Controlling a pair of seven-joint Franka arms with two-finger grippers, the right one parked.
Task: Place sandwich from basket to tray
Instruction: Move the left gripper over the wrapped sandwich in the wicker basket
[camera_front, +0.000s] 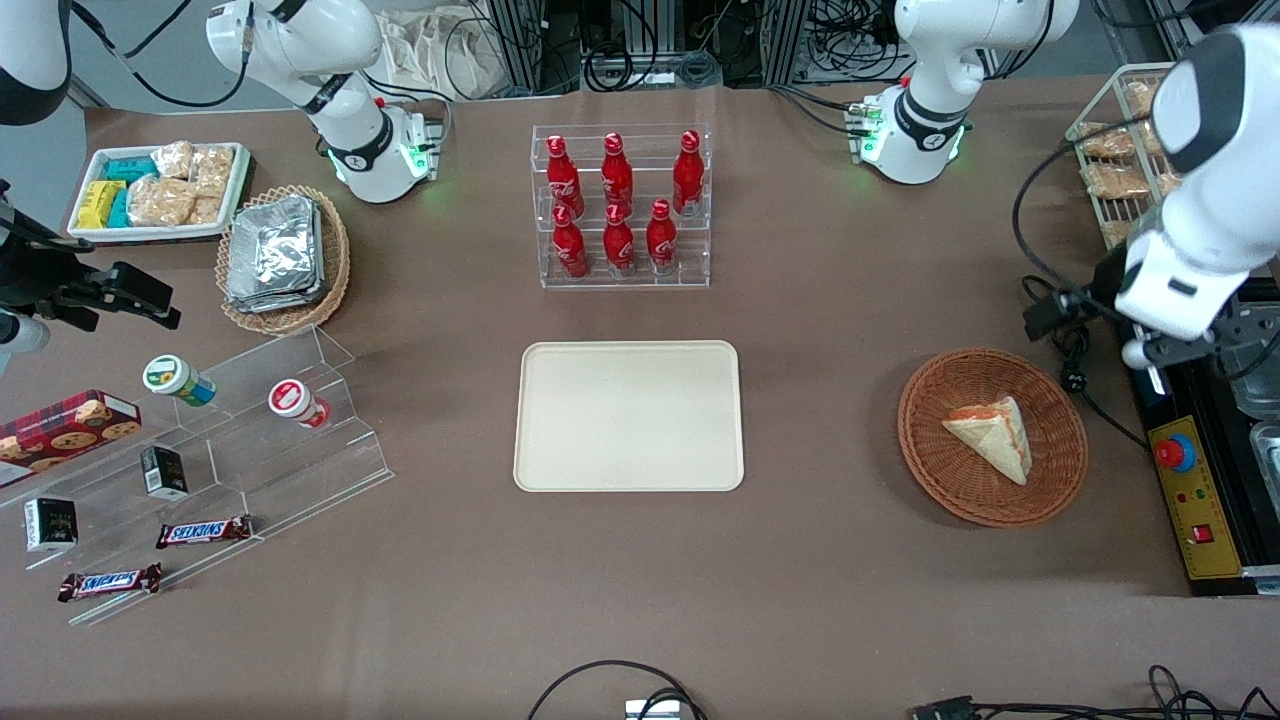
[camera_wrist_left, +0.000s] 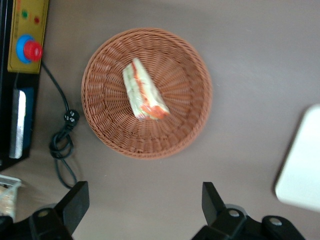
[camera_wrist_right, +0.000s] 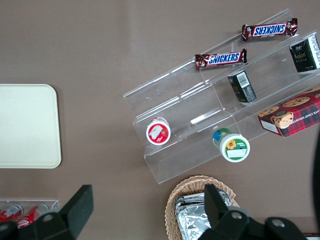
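The sandwich (camera_wrist_left: 144, 90), a pale triangular wedge with orange-red and green edges, lies in the round woven reddish-brown basket (camera_wrist_left: 105, 125). The gripper (camera_wrist_left: 145, 200) hangs above the table just beside the basket, fingers (camera_wrist_left: 75, 202) spread wide, holding nothing. The smooth cream tray (camera_front: 628, 415) lies apart.

The basket (camera_front: 992, 437) is woven reddish-brown wicker, ribbed and rough, and the sandwich (camera_front: 993, 436) in it looks like soft matt bread. The tray (camera_front: 629, 416) is smooth, matt cream, seemingly plastic, on a dull brown cloth-like table (camera_front: 820, 600). The gripper (camera_wrist_left: 145, 204), high above the table near the basket, has widely parted matt black fingers (camera_wrist_left: 74, 204).
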